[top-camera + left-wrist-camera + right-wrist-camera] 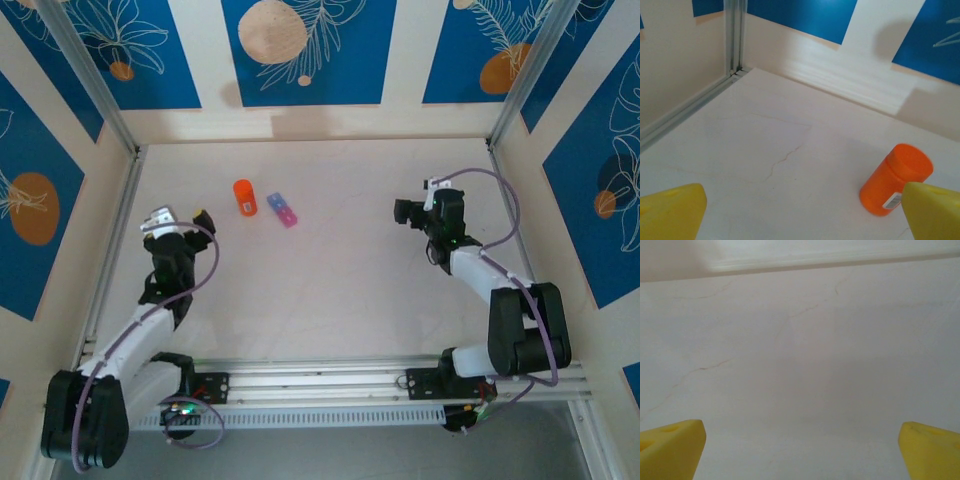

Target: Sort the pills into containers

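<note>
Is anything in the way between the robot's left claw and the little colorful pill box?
Yes. The orange bottle stands right beside the pill box, about on the straight path from the open left gripper to it. The right gripper has nothing visible in between.

Both arms wore white links and black joints, the left arm point(130, 335) at seven o'clock overhead, the right arm point(482, 276) at four. Purple cables point(214, 252) looped alongside. Fingers point(670, 212) were yellow wedges.

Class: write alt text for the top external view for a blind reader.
An orange bottle and a small pill box sit close together on a white table, left of centre. The left gripper and right gripper, both open and empty, flank them.
</note>
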You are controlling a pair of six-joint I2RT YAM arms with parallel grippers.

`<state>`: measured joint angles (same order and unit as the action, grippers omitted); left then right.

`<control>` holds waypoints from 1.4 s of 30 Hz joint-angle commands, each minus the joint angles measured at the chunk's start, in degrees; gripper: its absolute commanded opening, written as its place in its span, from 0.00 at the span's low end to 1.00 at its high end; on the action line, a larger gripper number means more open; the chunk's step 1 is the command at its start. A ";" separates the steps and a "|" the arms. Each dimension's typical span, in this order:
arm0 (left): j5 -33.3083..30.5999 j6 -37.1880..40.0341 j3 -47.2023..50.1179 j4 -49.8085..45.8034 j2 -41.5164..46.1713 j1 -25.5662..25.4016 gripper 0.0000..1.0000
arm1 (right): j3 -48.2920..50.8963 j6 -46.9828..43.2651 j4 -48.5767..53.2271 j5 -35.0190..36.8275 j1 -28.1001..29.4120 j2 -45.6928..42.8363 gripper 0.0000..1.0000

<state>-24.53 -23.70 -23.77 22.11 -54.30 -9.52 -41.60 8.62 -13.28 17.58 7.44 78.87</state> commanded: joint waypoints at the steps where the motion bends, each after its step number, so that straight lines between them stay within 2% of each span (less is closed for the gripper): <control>1: 0.78 -8.02 -4.52 -12.09 2.38 -0.24 1.00 | -5.13 -0.10 9.45 -3.29 3.35 -1.12 0.99; 4: 3.92 -8.01 -6.18 -17.01 3.55 -0.26 1.00 | -10.08 -2.59 14.34 -7.13 7.37 1.17 0.99; 10: 5.06 -7.67 -10.06 -26.60 4.83 -0.24 1.00 | -21.12 -7.27 20.85 -13.00 15.79 10.07 0.97; 14: 8.74 -9.57 -9.42 -26.26 5.55 -0.25 1.00 | -31.38 -9.13 26.78 -13.56 20.11 18.85 0.93; 17: 9.01 -10.74 -8.24 -25.27 6.39 -0.24 1.00 | -38.52 -10.70 30.25 -14.50 22.54 25.76 0.88; 27: 12.73 -12.46 -6.82 -23.32 4.76 -0.24 1.00 | -60.60 -11.92 40.72 -16.11 27.55 45.48 0.80; 42: 17.01 -13.51 -5.03 -19.45 3.34 -0.24 1.00 | -78.61 -12.84 49.26 -11.78 30.70 61.15 0.80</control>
<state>-9.41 -36.40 -29.28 0.51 -50.46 -9.52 -117.49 -3.38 32.58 4.93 37.82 138.17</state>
